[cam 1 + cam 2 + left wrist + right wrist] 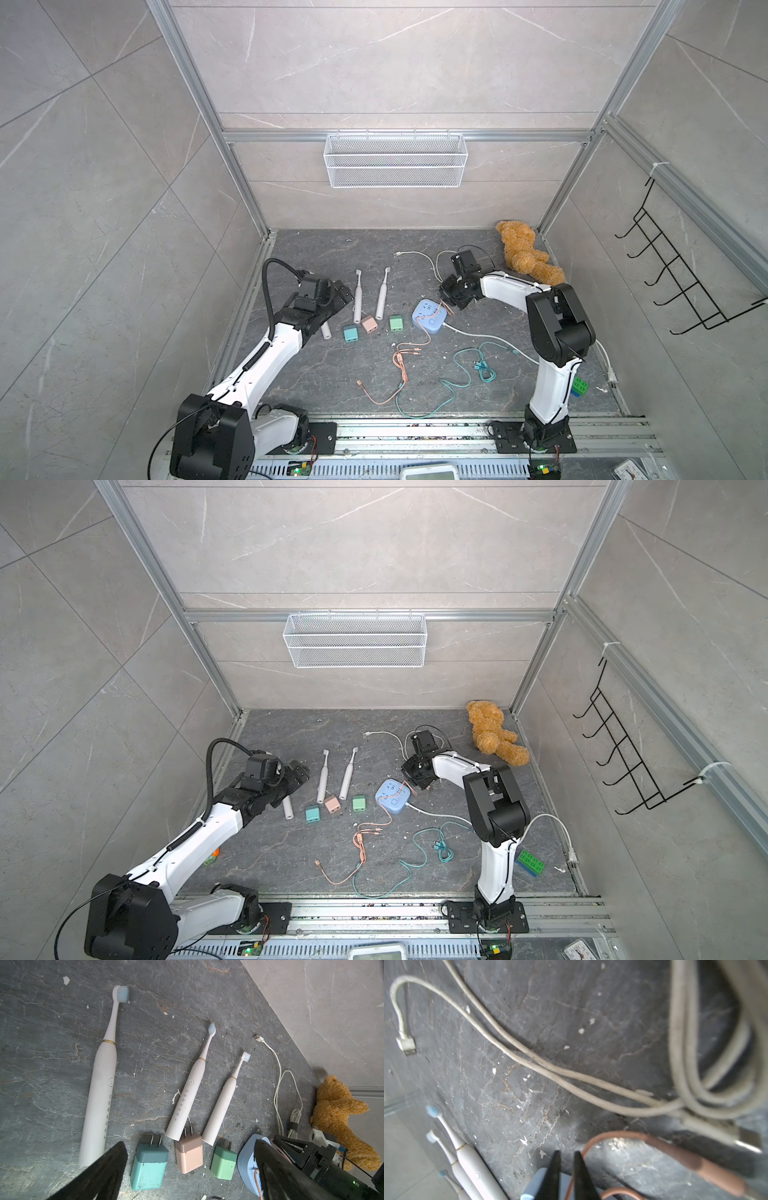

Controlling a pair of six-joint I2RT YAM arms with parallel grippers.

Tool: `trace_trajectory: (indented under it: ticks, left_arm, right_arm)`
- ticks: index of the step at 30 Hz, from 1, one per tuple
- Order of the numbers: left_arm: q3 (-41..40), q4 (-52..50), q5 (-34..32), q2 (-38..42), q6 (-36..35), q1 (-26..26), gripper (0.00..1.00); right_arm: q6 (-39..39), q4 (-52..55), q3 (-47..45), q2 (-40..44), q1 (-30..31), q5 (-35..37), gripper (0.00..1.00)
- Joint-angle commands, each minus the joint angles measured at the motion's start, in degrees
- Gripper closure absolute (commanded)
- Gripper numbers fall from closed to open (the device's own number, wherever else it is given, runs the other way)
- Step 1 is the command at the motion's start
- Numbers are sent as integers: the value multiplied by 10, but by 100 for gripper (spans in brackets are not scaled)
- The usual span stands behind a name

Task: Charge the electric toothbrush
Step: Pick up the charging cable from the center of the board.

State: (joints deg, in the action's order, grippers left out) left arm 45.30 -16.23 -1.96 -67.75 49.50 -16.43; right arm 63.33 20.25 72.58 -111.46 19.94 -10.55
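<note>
- Nearest, low in the middle of both top views, a teal cable point(484, 370) and a pink cable point(401, 365) lie in loose loops on the dark desk point(332, 374). A green-and-blue toy block point(530, 862) sits at lower right, beside the right arm.
- Above them is a row of three plug adapters: teal adapter point(148, 1165), pink adapter point(189, 1154), green adapter point(223, 1164). A blue power strip point(430, 316) lies just right of the green one.
- The left fingers point(108, 1167) are spread wide and released, holding nothing, at centre left over the leftmost toothbrush point(99, 1101).
- The right fingers point(553, 1172) are drawn close with a thin gap, over the power strip's far edge. The pink cable runs through that gap; I cannot tell whether it is pinched.
- All three electric toothbrushes lie flat on the desk, heads toward the top of the frame. The middle toothbrush point(186, 1101) has its base against the pink adapter's prongs, and the right toothbrush point(222, 1107) ends just beside the green adapter.
- Farther up, a white cable point(679, 1043) is coiled near the right fingers, its USB plug point(405, 1045) lying loose on the desk.
- A teddy bear point(525, 253) lies in the desk's upper right corner, and a wire basket point(395, 166) hangs on the back wall.
</note>
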Motion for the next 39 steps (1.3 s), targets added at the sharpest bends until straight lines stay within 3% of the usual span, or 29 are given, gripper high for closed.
trace_trajectory:
  ticks: [1, 4, 7, 21, 32, 39]
  left_arm:
    - [-2, 14, 10, 4, 0, -1, 3]
    - [-1, 13, 9, 5, -2, -1, 3]
    - [-1, 13, 12, 3, -3, -1, 3]
    - [-4, 21, 19, -3, -1, -1, 3]
    - [-12, 26, 21, -6, 0, -1, 3]
    - [-16, 26, 22, -3, 0, -1, 3]
  right_arm:
    - [-2, 14, -7, 22, -1, 4, 60]
    - [-2, 17, -10, 24, -1, 7, 46]
    - [-4, 26, -7, 23, -1, 14, 41]
    - [13, 11, 9, -34, 0, -19, 47]
    - [24, -25, 0, -59, 0, -30, 77]
    - [29, -43, -13, -43, 1, -40, 90]
